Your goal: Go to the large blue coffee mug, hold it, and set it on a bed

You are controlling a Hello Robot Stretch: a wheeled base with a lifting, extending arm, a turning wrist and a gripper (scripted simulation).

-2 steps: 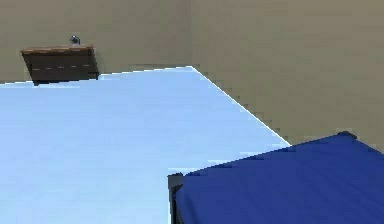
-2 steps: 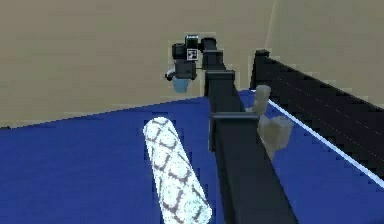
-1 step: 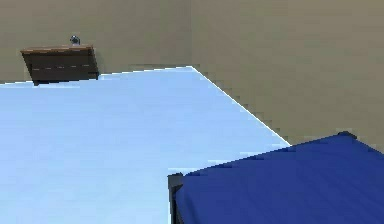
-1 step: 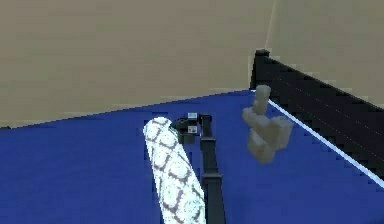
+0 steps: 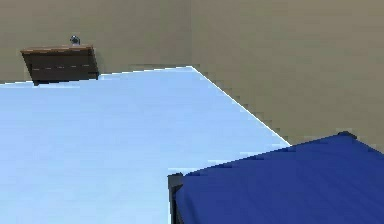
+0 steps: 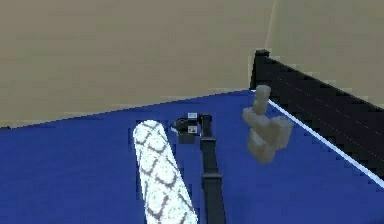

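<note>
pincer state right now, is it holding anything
pincer: open or closed cannot be told; with the blue bed right behind it, whether it holds anything cannot be told either

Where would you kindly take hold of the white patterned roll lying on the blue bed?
I would grip the roll across its middle, coming down from above: it lies flat on the bed, long and round, so its sides are the free faces.
</note>
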